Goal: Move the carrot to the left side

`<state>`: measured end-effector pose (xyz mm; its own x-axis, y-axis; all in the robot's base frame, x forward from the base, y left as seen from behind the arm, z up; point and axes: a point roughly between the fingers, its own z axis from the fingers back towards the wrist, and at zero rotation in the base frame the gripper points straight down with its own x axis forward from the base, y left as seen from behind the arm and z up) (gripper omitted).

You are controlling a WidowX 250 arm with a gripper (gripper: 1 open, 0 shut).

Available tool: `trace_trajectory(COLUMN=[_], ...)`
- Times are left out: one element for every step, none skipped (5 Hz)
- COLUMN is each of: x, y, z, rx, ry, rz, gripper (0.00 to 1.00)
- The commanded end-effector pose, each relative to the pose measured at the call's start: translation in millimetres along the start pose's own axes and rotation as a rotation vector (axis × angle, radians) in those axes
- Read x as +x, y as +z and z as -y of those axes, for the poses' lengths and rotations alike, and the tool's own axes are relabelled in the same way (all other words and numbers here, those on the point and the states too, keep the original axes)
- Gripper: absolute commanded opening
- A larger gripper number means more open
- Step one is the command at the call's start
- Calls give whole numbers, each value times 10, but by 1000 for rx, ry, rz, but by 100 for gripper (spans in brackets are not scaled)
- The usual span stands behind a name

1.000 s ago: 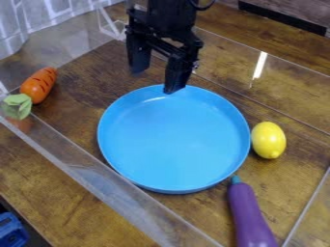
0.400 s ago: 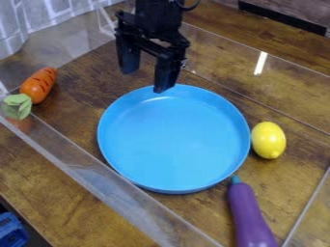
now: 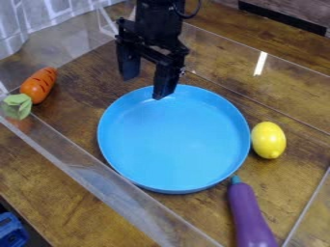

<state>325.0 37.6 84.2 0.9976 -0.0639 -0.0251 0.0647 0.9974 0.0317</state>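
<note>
Gripper (image 3: 147, 90), fingers spread, holding nothing, hovers upper center, apparently approaching; reaching carrot (image 3: 39, 86), upper left, requires moving leftward.

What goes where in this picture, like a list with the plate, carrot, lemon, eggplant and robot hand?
plate: blue, round, nothing on it
carrot: orange, at the picture's left, off the plate
lemon: yellow, just right of the plate
eggplant: purple, at the lower right
robot hand: black gripper, over the plate's far edge, carrot not in it
</note>
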Motion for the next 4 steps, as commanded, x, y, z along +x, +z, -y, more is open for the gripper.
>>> trace_trajectory(x=[10,4,-2,-12], y=[49,10,-27,-63], z=[-94,-107,-118,-144], rx=[3,-1,-5,-10], ry=[21,20,19,21], rz=[22,14,5,-2], gripper=[100,100,100,100])
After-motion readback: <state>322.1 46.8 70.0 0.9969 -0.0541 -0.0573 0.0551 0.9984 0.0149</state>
